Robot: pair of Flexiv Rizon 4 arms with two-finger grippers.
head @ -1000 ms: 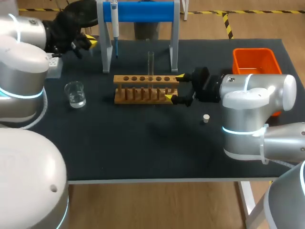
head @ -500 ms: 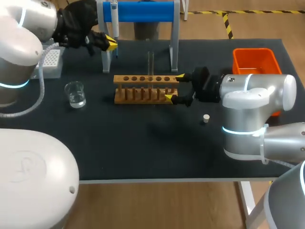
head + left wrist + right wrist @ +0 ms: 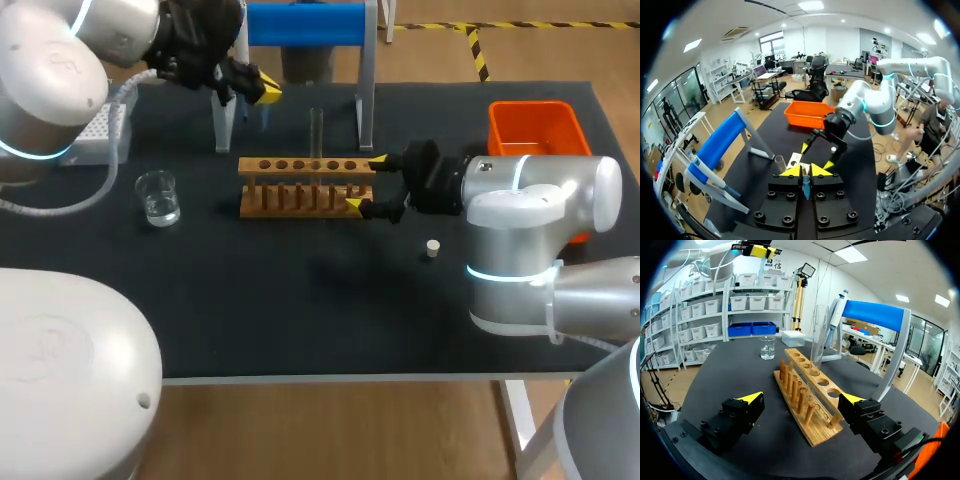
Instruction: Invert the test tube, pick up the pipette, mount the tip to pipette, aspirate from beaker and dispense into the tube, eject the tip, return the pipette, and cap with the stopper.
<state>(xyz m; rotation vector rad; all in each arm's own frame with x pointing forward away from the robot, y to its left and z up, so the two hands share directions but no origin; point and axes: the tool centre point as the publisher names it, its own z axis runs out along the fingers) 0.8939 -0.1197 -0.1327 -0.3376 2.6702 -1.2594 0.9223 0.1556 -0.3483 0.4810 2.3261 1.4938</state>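
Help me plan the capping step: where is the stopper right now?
In the head view the stopper lies on the table, right of the wooden rack and close to the right gripper.
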